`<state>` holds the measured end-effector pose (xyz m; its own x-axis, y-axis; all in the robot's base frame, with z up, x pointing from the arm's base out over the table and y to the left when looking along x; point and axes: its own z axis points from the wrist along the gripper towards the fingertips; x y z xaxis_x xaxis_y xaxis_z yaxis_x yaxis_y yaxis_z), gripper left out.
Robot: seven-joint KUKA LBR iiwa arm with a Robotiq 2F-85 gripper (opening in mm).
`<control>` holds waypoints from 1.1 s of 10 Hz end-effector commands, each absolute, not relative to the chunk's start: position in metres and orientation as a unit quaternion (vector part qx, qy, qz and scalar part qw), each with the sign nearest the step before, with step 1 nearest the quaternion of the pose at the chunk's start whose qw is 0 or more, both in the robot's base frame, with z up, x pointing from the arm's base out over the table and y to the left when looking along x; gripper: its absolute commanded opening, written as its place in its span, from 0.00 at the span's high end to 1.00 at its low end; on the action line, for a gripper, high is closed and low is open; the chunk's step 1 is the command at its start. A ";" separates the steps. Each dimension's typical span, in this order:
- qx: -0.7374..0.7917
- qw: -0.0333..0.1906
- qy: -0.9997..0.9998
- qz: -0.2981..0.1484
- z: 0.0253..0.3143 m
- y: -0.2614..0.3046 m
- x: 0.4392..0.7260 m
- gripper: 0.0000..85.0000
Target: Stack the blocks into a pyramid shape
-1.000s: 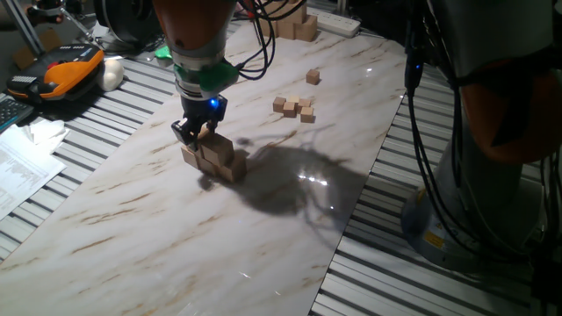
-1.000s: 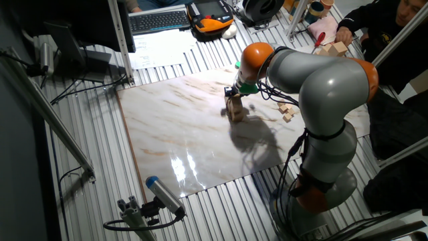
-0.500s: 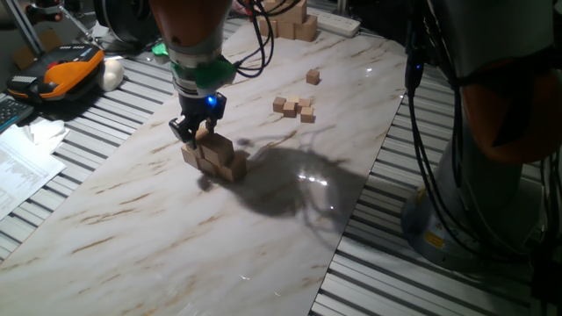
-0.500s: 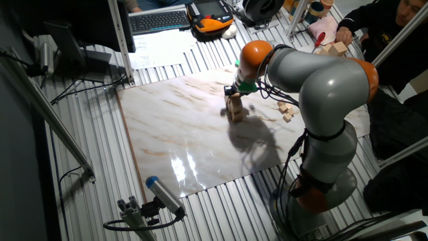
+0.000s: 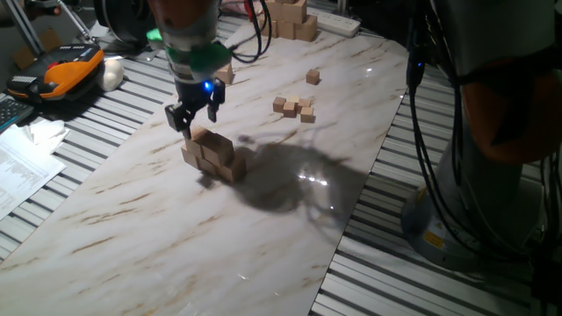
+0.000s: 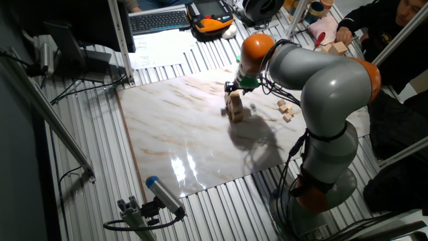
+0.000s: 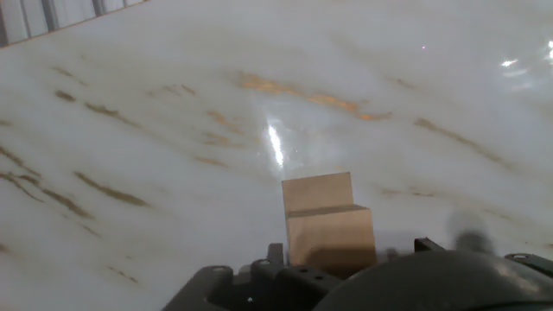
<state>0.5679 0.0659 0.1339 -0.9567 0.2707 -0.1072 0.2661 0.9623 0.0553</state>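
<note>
- One fixed view: hand [image 5: 193,117] hung empty, fingers parted, just above the stacked blocks [image 5: 211,155] near the bench's [image 5: 290,228] middle, probably clear of the top cube.
- Other fixed view: blocks [image 6: 234,107] stood toward the far edge.
- Hand view: top block [image 7: 328,225] lay directly below.

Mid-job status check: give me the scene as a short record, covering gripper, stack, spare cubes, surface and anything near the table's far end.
gripper: open, empty, above the stack, apart from it
stack: light-tan wooden blocks in stepped tiers; exact count not clear
top block: sits on the stack, free of the gripper
small cubes: loose cluster on the slab, one more cube apart
surface: marble-patterned slab
far end: pile of bigger wooden blocks
</note>
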 end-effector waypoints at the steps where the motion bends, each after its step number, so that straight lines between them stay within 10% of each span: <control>1: 0.150 0.055 0.987 0.020 0.138 0.066 0.570 0.40; 9: 0.285 0.038 0.957 0.031 0.163 0.015 0.601 0.40; 10: 0.293 0.040 0.955 0.018 0.162 0.006 0.605 0.20; 11: 0.295 0.041 0.955 0.014 0.159 -0.004 0.609 0.20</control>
